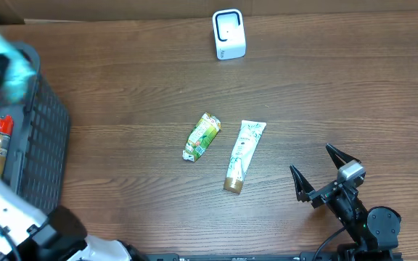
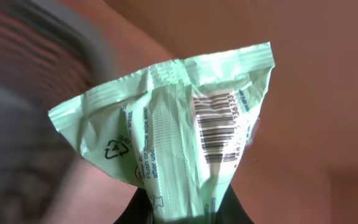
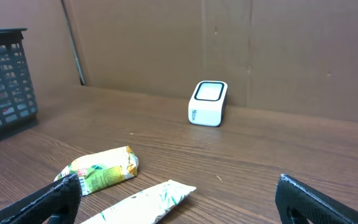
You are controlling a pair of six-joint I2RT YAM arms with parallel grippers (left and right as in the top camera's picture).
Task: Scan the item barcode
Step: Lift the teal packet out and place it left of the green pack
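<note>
Found green pouch (image 2: pixel 166 124) clamped at its lower end between left jaws, aloft by basket (image 1: pixel 46 138), barcode (image 2: pixel 215 127) showing. Judged light, soft, crinkly, slippery; best gripped at a sealed edge, clear of barcode. Right jaws apart, empty. Counted on bench (image 1: pixel 122 80): one scanner (image 1: pixel 228 34), one tube (image 1: pixel 243 155), one packet (image 1: pixel 201 137).

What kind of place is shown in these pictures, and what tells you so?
Probably a mock shop checkout on a wooden table: a white barcode scanner, a dark basket of goods, and a barcoded green packet.
</note>
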